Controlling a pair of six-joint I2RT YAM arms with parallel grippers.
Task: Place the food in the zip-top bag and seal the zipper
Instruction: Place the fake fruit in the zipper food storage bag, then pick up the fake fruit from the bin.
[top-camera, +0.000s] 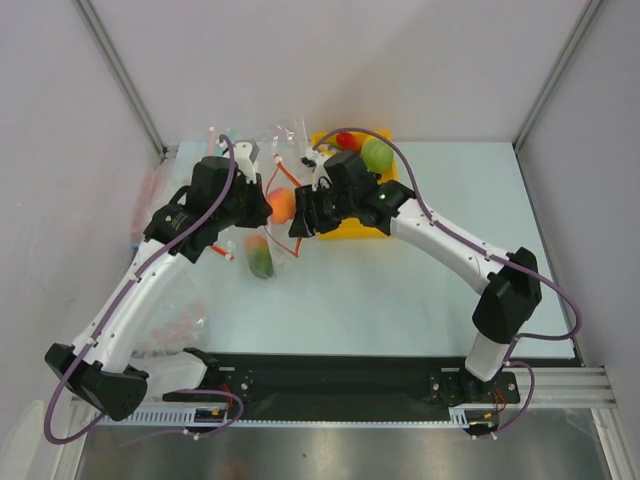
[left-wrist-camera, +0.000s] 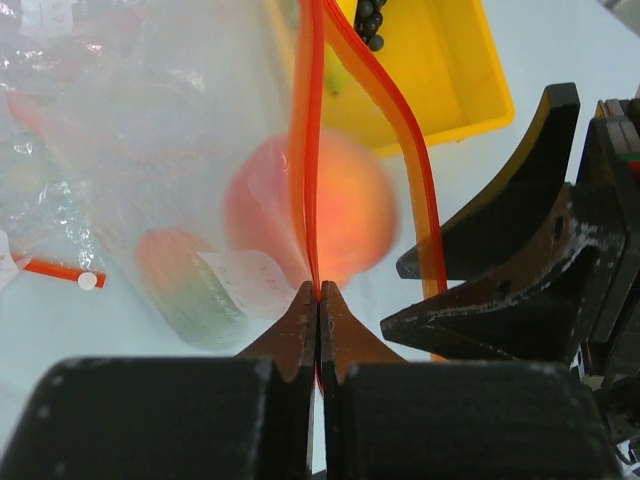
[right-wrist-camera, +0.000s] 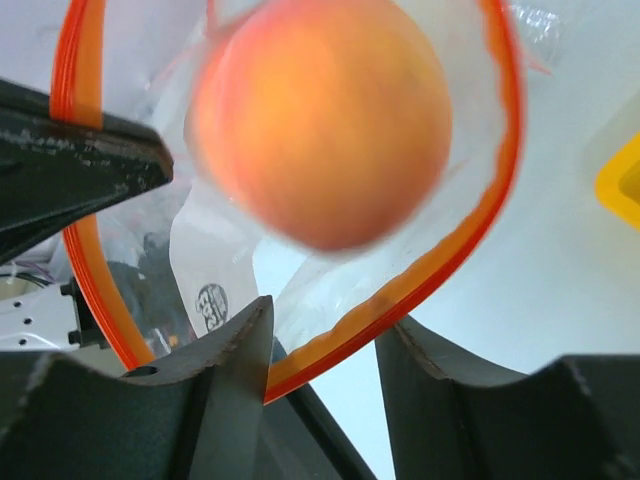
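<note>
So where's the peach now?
Top view, left of centre: the peach is at the zip-top bag mouth, ringed by the zipper, just left of the yellow tray.

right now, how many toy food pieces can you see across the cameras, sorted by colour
orange-pink, peach: 1
green-red, mango: 1
green, round fruit: 1
red, small piece: 1
black, grape bunch: 1
total: 5
</note>
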